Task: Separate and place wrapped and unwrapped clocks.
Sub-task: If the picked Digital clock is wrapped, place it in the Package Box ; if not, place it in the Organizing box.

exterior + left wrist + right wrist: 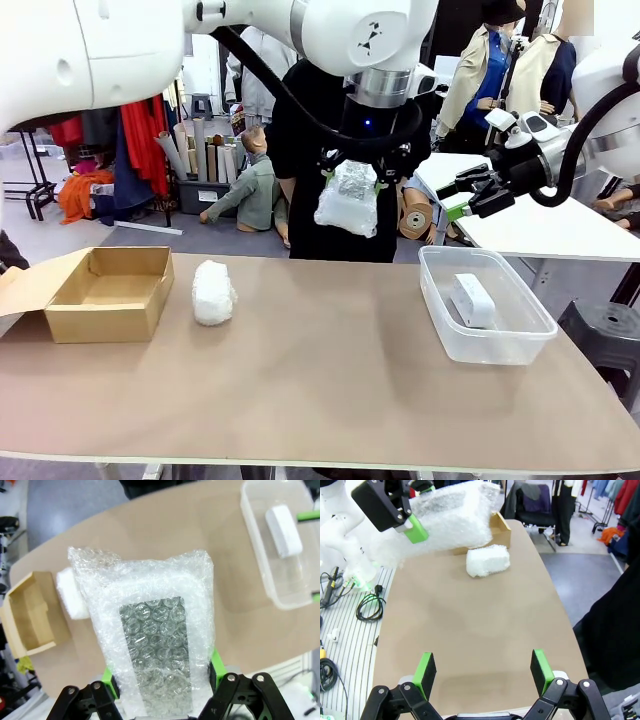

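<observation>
left claw (352,180) holds the bubble bundle (345,212) high above the desk's (320,370) bare middle; right claw (460,197) spread wide, empty.

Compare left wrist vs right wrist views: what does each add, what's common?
Left wrist adds: the clear bin with the bare white clock inside. Right wrist adds: the left arm's white links. Common: the bubble-wrapped bundle clamped in the left pincer, the white bundle on the table, the cardboard box, the open right pincer.
</observation>
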{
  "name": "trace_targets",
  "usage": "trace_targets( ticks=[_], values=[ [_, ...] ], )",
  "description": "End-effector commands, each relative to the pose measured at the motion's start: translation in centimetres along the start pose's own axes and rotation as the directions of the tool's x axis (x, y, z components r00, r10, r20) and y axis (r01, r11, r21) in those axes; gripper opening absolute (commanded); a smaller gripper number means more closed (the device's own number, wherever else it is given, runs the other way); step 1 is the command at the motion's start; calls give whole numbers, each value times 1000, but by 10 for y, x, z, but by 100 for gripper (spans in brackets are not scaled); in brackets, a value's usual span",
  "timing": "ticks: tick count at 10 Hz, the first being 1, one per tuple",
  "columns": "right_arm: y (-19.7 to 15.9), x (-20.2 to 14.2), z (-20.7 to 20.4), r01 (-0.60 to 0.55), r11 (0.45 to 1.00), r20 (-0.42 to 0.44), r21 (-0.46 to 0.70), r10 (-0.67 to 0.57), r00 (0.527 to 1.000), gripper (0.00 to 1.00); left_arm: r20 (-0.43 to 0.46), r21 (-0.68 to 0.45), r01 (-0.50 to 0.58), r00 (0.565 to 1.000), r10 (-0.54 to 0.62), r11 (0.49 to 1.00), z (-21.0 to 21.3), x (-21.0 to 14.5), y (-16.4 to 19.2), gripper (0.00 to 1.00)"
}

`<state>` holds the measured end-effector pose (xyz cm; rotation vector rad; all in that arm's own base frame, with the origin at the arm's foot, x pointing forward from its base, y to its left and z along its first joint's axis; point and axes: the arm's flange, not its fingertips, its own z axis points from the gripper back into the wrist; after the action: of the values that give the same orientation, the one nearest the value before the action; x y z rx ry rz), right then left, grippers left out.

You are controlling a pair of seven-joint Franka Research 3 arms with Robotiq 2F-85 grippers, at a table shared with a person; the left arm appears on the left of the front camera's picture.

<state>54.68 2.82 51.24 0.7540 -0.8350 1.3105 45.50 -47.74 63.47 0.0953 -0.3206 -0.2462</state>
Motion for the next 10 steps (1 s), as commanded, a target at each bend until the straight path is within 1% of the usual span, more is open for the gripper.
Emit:
trace_targets(
  ticks=[1,2,3,5,6,8,10],
  values=[
    [0,1,1,-3,1000,-1,-1,3,1000,100,-85,-34,84,993,-86,996,17,-15,33,0],
    [0,1,1,-3,1000,-1,-1,3,1000,100,-83,-83,132,987,-139,988,24,-22,59,0],
    [0,1,1,-3,1000,-1,-1,3,1000,100,-55,-84,131,989,-136,988,31,-32,78,0],
    [0,1,1,-3,1000,-1,-1,3,1000,100,-20,-30,158,987,-159,987,48,-62,119,0],
    [0,1,1,-3,1000,-1,-1,3,1000,100,-4,11,58,998,-58,998,51,-74,141,0],
    [0,1,1,-3,1000,-1,-1,3,1000,100,44,57,-108,993,106,992,59,-99,189,0],
    [0,1,1,-3,1000,-1,-1,3,1000,100,54,105,-216,976,211,971,60,-117,213,0]
  ],
)
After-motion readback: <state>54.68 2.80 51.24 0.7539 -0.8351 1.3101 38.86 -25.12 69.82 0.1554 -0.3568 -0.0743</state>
